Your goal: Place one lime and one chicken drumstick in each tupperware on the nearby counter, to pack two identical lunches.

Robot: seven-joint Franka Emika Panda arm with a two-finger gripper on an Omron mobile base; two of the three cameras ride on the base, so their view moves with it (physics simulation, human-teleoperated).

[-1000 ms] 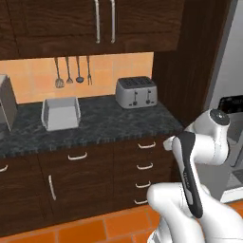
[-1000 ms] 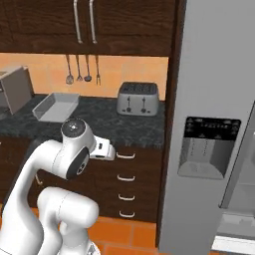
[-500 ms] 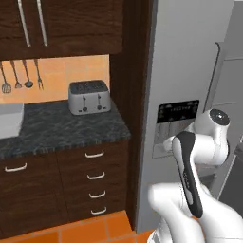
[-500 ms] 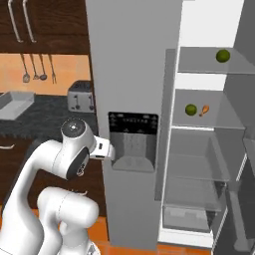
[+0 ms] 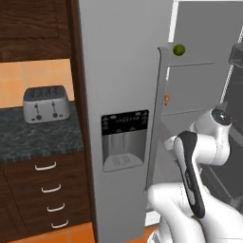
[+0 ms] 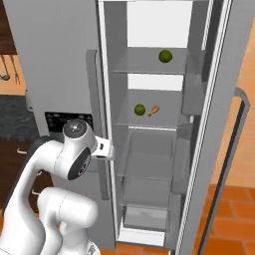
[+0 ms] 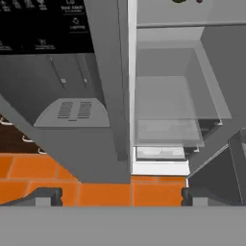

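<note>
Fridge (image 6: 149,30) door's open on my feed, one lime (image 6: 166,56) up top, another lime (image 6: 140,109) beside the drumstick (image 6: 154,110) a shelf down, gripper (image 7: 120,194) spread wide and empty, counter (image 5: 33,137) off left.

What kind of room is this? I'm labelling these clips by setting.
A rendered home kitchen, it seems: an open fridge holding limes and a chicken drumstick, a silver toaster on a dark stone counter, and wood drawers below.
</note>
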